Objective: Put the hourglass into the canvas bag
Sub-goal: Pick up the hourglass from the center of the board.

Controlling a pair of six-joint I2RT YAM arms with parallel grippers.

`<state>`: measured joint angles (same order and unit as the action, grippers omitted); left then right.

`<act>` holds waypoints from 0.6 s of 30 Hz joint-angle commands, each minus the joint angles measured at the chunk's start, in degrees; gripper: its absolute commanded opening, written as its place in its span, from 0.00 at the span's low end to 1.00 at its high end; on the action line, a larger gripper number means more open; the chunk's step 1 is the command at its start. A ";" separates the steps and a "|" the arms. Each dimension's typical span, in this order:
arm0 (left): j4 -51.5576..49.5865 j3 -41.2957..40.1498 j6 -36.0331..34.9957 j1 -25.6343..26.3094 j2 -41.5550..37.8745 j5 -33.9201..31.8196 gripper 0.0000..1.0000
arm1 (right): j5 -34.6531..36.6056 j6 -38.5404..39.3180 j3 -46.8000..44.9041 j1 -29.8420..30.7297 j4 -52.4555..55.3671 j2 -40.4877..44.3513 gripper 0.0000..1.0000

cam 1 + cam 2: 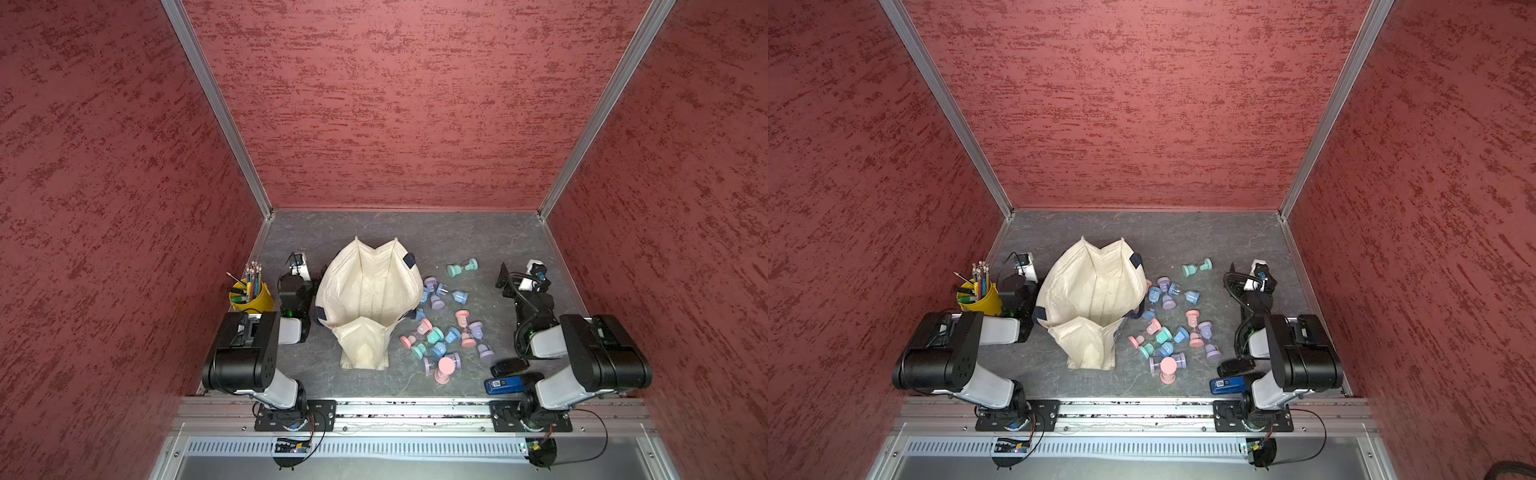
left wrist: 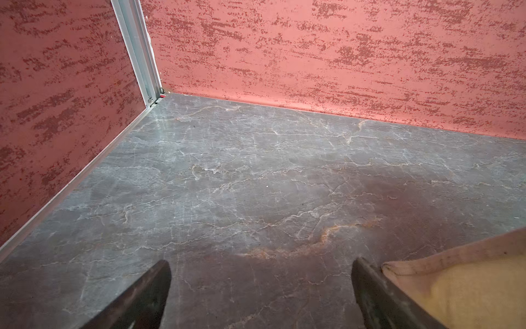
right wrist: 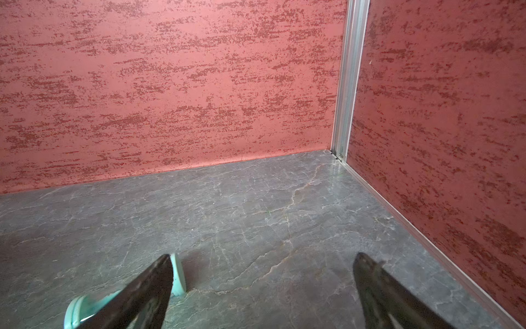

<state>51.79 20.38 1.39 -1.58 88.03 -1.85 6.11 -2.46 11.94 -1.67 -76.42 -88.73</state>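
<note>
**A:** Where's the hourglass?

**B:** There are many. A loose scatter of hourglasses (image 1: 440, 332) in pink, blue, lilac and teal lies on the grey surface (image 1: 415, 232), just right of the canvas bag (image 1: 368, 286). None is visible inside the bag. One teal hourglass (image 1: 462, 267) lies on its side, apart from the rest and nearest the right arm.

**A:** Grippers?

**B:** Right gripper (image 3: 264, 256) is spread wide and holds nothing. A teal end cap pokes out past one finger in its wrist view, probably that stray one. Left gripper (image 2: 262, 263) is equally wide and empty, low beside the bag. One finger is right against the canvas, but I can't tell if it touches.

**A:** How will it handle?

**B:** My guess is light and rigid. It has two round caps and a thin clear waist, likely glass or brittle plastic. Lying on its side it will roll if nudged.

**A:** Where to grip?

**B:** Close across the narrow middle, between the caps. The caps would stop it sliding out endways. Squeeze gently, since the waist is the weak spot. The stray one is better than the pile, because neighbours there crowd the fingers.

**A:** And the bag?

**B:** Cream cloth with dark navy strap ends. It's soft, stands up with its mouth gaping, and the near gusset is folded inward. The walls may cave if bumped, so drop from above the middle of the mouth.
</note>
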 commanded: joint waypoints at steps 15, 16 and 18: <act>0.01 0.64 -0.28 -2.13 -0.61 5.69 1.00 | -2.04 1.17 0.32 -0.32 -0.53 0.22 0.99; 1.03 0.15 0.23 -3.18 -0.54 8.30 1.00 | -1.95 1.22 0.27 -0.27 -0.57 0.19 0.99; 1.21 0.21 0.30 -3.29 -0.46 8.37 1.00 | -1.89 1.23 0.34 -0.33 -0.50 0.14 0.99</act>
<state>51.51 20.69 1.26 -3.97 88.03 3.20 5.08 -2.26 11.94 -1.67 -76.42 -88.73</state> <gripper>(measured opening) 0.996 0.989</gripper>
